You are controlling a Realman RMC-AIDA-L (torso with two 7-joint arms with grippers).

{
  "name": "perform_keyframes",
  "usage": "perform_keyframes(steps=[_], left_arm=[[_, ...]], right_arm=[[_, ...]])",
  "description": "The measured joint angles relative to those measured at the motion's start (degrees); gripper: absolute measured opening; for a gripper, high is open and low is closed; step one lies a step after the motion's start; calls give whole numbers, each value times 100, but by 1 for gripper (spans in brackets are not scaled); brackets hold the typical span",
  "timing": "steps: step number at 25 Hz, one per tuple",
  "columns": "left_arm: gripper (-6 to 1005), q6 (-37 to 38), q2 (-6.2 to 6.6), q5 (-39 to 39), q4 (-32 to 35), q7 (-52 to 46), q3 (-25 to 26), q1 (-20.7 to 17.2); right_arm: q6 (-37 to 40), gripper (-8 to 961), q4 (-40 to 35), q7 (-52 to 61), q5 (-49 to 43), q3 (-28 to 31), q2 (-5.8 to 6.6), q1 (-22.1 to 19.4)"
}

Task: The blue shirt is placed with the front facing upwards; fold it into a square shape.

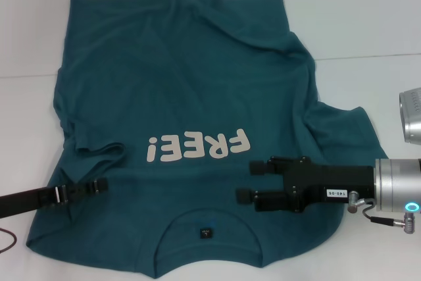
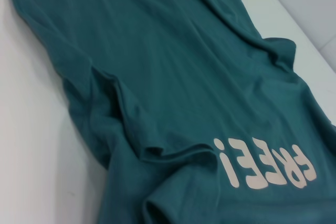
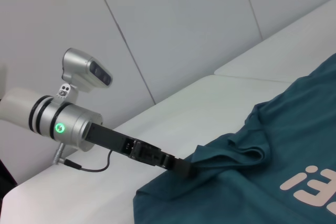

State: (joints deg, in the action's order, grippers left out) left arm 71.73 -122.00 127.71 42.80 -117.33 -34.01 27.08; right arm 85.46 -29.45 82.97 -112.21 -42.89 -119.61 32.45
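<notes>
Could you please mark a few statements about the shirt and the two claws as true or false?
1. The shirt lies with its lettering facing up. True.
2. The collar is at the far edge of the table, away from the robot. False: it is at the near edge, by the robot.
3. The right claw is over the shirt, with its fingers apart. True.
4. The left claw hovers off the shirt, over bare table. False: its tip is at the shirt's left sleeve area.
5. The shirt is already folded into a square. False: it is spread out, with bunched fabric at its left sleeve.
</notes>
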Motion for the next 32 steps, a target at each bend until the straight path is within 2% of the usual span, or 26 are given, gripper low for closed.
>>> perform_keyframes(steps=[17,22,25,32], left_arm=[[887,-205,10,8,-80,-8,-42,200],[786,-432,3,8,-80,-13,-32,163],[589,-462,2,8,-102,-14,-33,169],[324,-494,8,8,-142,-17,-31,207]], right_arm=[[32,884,-9,-11,1,0,0,-2],[33,885,-9,-23,1,0,0,-1],[32,885,-9,-23,1,0,0,7],[17,885,-9,-30,0,0,0,33]])
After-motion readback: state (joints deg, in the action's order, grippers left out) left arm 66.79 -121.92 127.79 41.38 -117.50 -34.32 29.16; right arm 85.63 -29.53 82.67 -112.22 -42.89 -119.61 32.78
